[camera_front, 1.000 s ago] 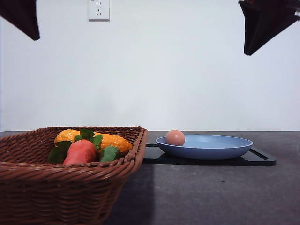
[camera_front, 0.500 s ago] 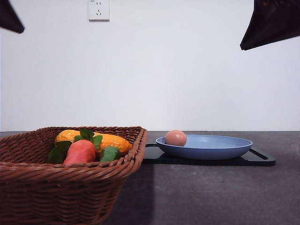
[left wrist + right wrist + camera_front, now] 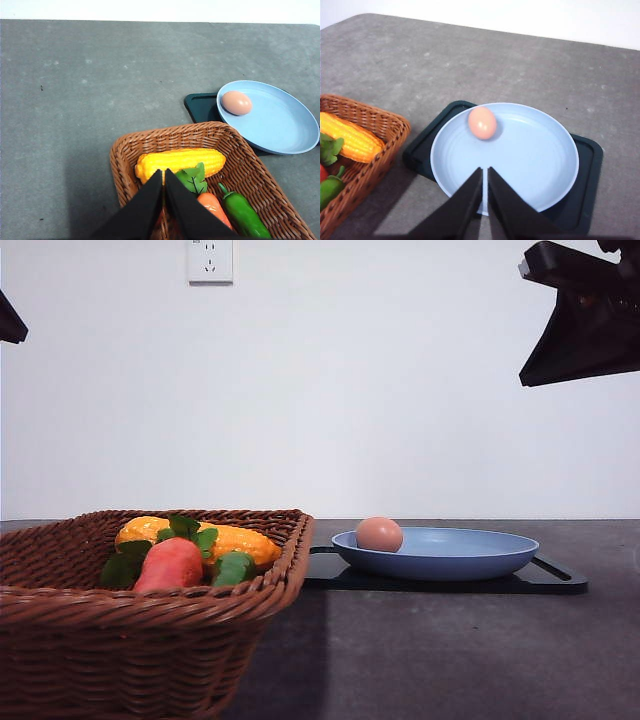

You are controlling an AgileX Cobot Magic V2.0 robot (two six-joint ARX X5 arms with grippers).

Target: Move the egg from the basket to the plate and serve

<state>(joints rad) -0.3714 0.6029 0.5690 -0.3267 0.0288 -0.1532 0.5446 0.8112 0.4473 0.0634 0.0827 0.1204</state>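
The pinkish-brown egg (image 3: 379, 534) (image 3: 236, 102) (image 3: 482, 123) lies loose on the left part of the light blue plate (image 3: 470, 555) (image 3: 285, 125) (image 3: 530, 165). The wicker basket (image 3: 60, 640) (image 3: 125, 150) (image 3: 365, 120) stands at the front left. High over the basket my left gripper (image 3: 163, 172) is shut with nothing in it. High over the plate's near rim my right gripper (image 3: 485, 170) is also shut and empty. In the front view the right arm (image 3: 585, 325) shows at the upper right.
The plate rests on a flat black tray (image 3: 545, 580) (image 3: 587, 150). In the basket lie a yellow corn cob (image 3: 180, 161), an orange-red carrot toy with green leaves (image 3: 170, 562) and a green pepper (image 3: 242, 215). A wall socket (image 3: 210, 260) is on the white wall behind the grey table.
The egg has rolled slightly right on the plate. The left arm has slid out toward the left edge of the front view, and the right arm has shifted lower.
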